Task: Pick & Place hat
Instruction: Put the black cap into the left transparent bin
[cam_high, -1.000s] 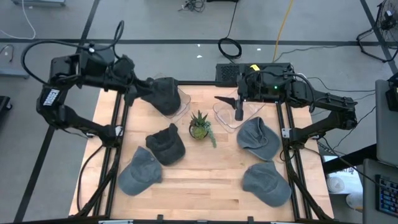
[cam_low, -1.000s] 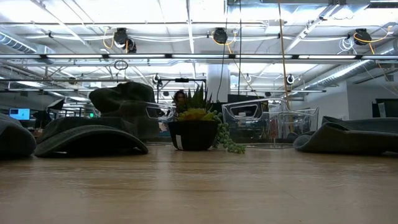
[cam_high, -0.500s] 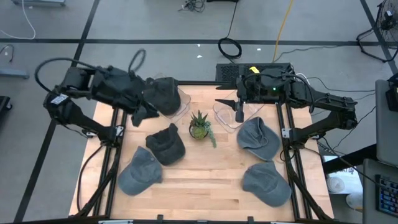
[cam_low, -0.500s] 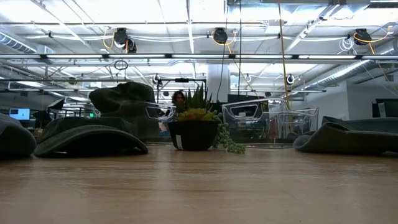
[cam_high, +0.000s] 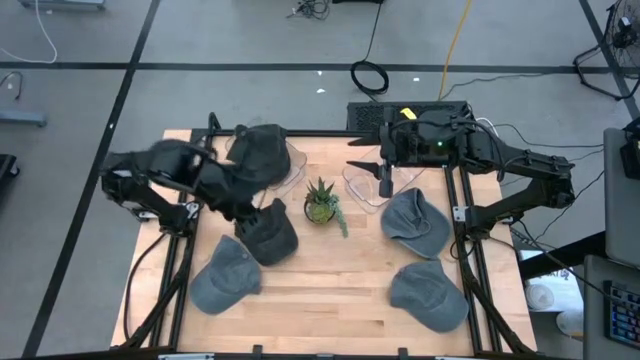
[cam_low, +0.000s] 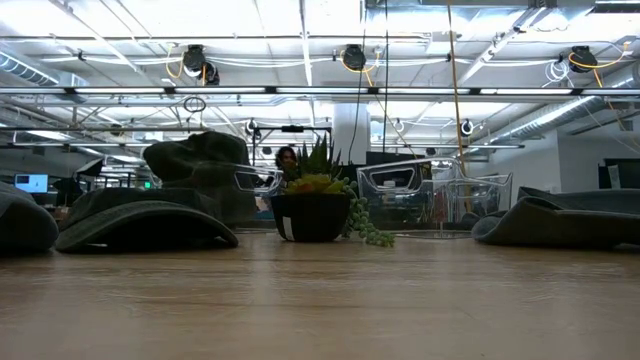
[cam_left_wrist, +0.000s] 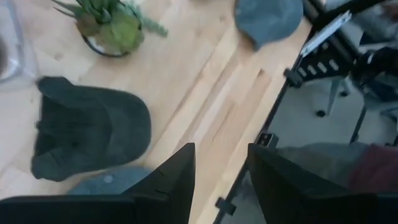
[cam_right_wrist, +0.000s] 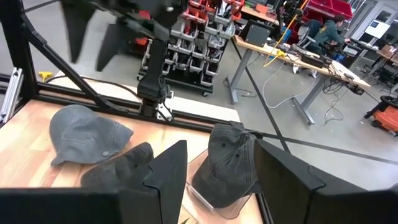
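Observation:
A dark hat (cam_high: 262, 153) rests crown up in the clear bin (cam_high: 296, 158) at the far left. A second dark hat (cam_high: 268, 232) lies flat on the table (cam_high: 330, 290), left of the plant. My left gripper (cam_high: 243, 197) hovers open above this hat's far left side; in the left wrist view the hat (cam_left_wrist: 87, 134) shows beyond my open left gripper (cam_left_wrist: 221, 180). Three blue-grey hats (cam_high: 225, 275) (cam_high: 415, 222) (cam_high: 428, 295) lie on the table. My right gripper (cam_high: 383, 178) stands open and level over the empty clear bin (cam_high: 362, 187) at the far right.
A small potted succulent (cam_high: 320, 203) stands at the table's middle between the two bins. Black frame rails (cam_high: 180, 250) run along both side edges. The near middle of the wooden table (cam_high: 330, 300) is bare.
My left gripper has swung from the far left corner, beside the hat in the bin, toward the table's middle and near side, sinking and tipping downward, and now hangs over the second dark hat. The hat in the bin has stayed put.

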